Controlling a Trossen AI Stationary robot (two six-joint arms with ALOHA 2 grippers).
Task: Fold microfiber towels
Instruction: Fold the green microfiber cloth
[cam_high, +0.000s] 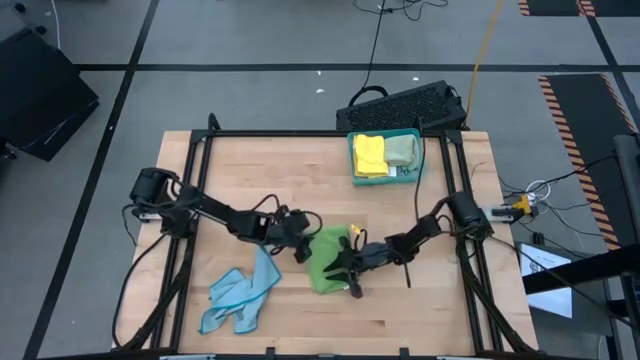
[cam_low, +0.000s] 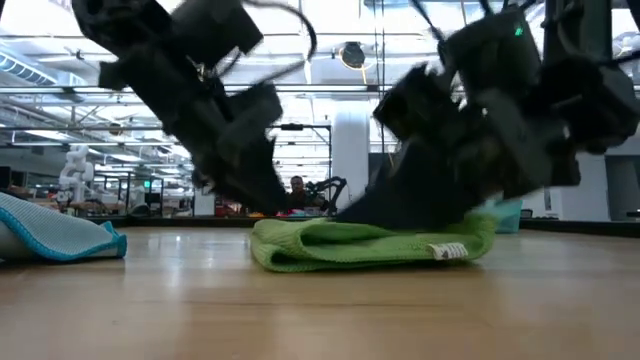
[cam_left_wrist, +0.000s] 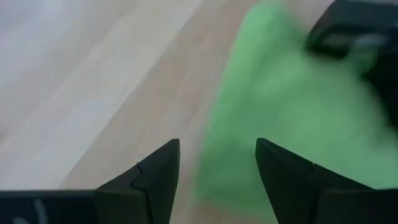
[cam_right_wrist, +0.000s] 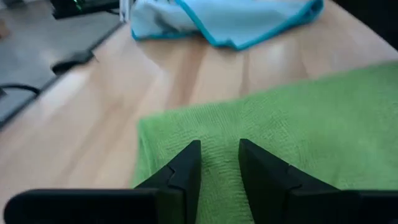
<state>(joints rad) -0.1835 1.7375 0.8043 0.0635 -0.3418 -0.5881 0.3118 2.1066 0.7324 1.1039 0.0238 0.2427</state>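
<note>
Green towel (cam_high: 325, 262): I see it bunched mid-table, partly folded.
Left gripper (cam_left_wrist: 217, 177): at the towel's edge — jaws apart, holding nothing.
Right gripper (cam_right_wrist: 219, 163): over the green towel, jaws narrowly parted; grip — I cannot tell.
Done: yellow and pale towels folded in tray (cam_high: 418, 133), beyond the green towel.
Left: blue towel (cam_high: 240, 294), crumpled beside it.

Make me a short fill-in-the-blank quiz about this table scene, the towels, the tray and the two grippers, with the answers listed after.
1. Both grippers are at the bright ______ towel near the table's middle.
2. The crumpled light blue towel lies on the side of the ______ gripper.
3. The teal tray holds a pale green towel and a ______ one.
4. The right gripper points its fingers at the ______ towel.

Answers: green; left; yellow; green
</note>
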